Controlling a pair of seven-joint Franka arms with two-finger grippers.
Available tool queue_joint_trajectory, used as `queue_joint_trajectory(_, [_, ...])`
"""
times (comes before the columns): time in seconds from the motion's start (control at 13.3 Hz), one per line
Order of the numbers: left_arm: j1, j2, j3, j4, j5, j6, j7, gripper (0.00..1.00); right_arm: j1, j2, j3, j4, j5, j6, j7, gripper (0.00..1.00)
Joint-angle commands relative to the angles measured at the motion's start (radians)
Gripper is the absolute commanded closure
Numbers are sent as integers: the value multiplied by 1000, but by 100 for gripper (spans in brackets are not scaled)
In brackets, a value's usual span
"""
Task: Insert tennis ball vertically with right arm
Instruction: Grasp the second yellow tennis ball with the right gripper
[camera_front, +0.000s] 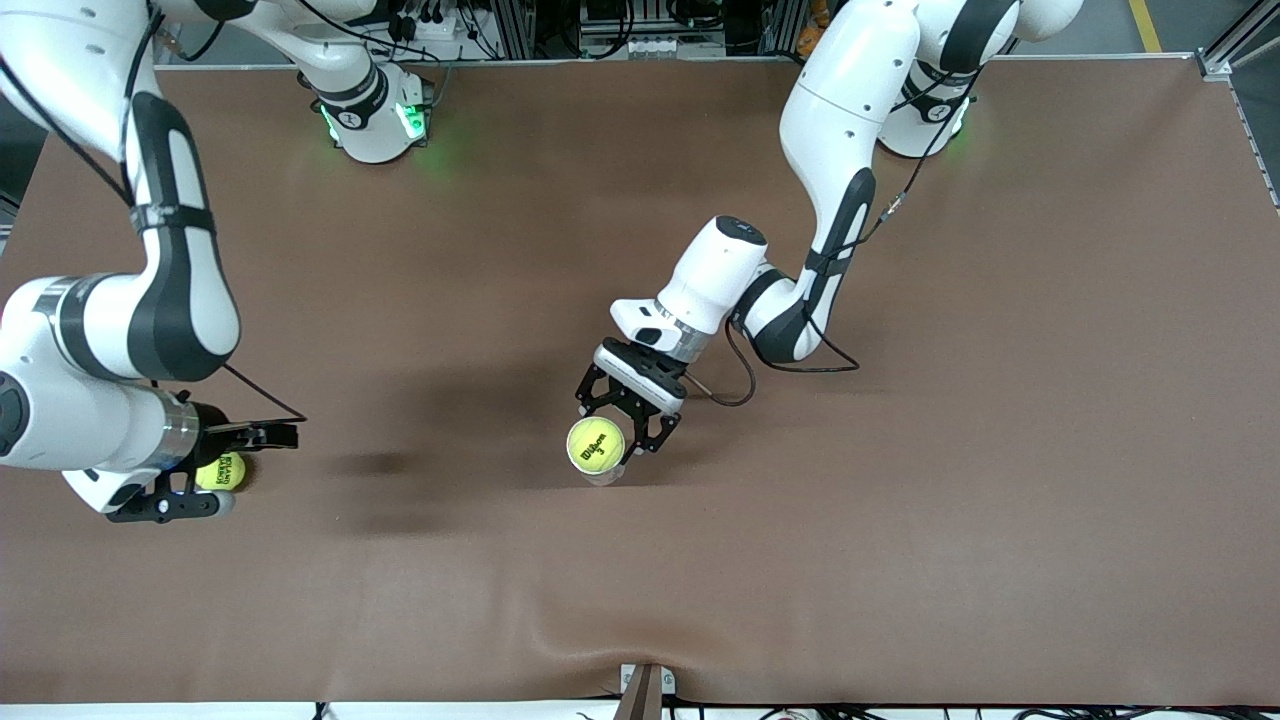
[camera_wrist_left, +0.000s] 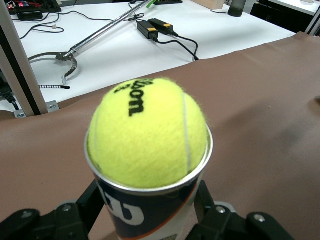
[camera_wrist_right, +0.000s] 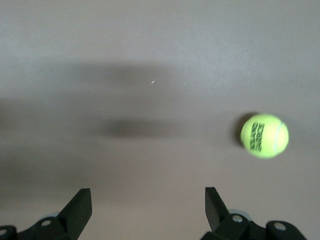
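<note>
Centrally in the front view, the left claw (camera_front: 628, 424) grips a clear plastic can (camera_front: 605, 472) upright on the brown counter (camera_front: 900, 500), steadying its mouth, where a fuzzy yellow tennis ball (camera_front: 596, 444) sits. The left wrist view shows that ball nested in the can's rim. In the right wrist view, the right claw (camera_wrist_right: 145, 210) hangs spread and empty above the counter, a second yellow ball (camera_wrist_right: 264, 135) lying nearby, presumably next.

From the front, my left hand (camera_front: 625, 425) and the tennis ball (camera_front: 596, 444) cover nearly all of the can (camera_front: 606, 476); only a clear sliver shows. My left wrist view cuts off the can's (camera_wrist_left: 150, 212) base. The second ball (camera_front: 222, 471) sits half hidden under my right hand (camera_front: 215, 468), and blurred in its wrist view.
</note>
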Motion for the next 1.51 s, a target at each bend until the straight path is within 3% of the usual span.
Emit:
queue_joint_trajectory(0.0, [-9,23,14,29,13,7,-12,22,-80,-34,20,-163,-22,204,-219,0])
queue_joint_trajectory(0.23, [-8,23,14,29,13,7,-12,22,-166,23,22,-162,-11,320,-442,0])
queue_joint_trajectory(0.75, [-9,23,14,29,13,7,-12,22,-257,125,26,-157,-2,475,-566,0])
queue_joint_trajectory(1.36, [-9,23,14,29,13,8,-12,22,-258,176,26,-166,74,473,-569,1])
queue_joint_trajectory(1.43, [-9,23,14,29,13,7,-12,22,-257,178,26,-166,74,472,-569,16])
